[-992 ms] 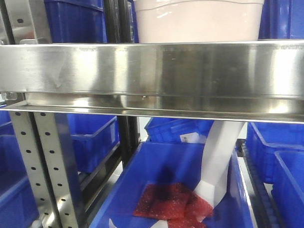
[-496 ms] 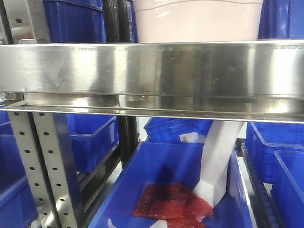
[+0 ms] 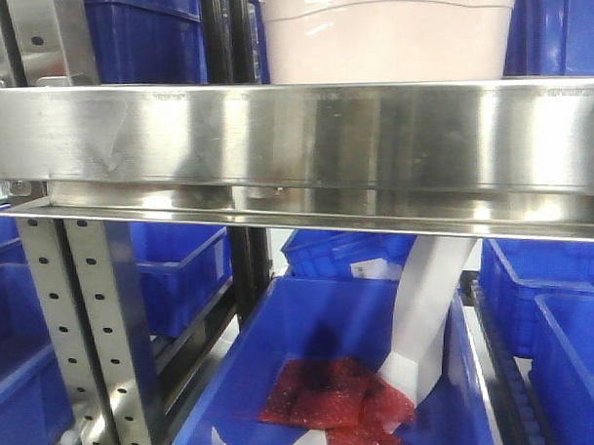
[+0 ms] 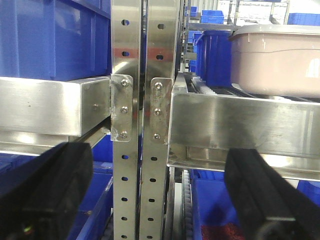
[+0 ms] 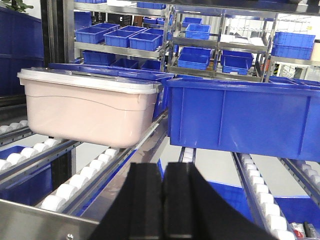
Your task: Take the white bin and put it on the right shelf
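The white bin (image 3: 388,34), pale pinkish with a flat lid, sits on the right shelf behind its broad shiny front rail (image 3: 294,135). In the right wrist view the bin (image 5: 90,110) rests on white roller lanes, left of and beyond my right gripper (image 5: 162,200), which is shut on nothing and sits low at the shelf's front edge. In the left wrist view the bin (image 4: 275,60) is at the upper right above the rail (image 4: 240,125). My left gripper (image 4: 157,200) is open wide and empty, in front of the perforated uprights (image 4: 142,100), below shelf level.
A large blue crate (image 5: 240,117) stands on the rollers right beside the bin. Below the shelf, an open blue crate (image 3: 234,381) holds red bags (image 3: 333,402) and a white strip (image 3: 422,316). More blue crates stand to the left (image 3: 182,270) and right (image 3: 564,321).
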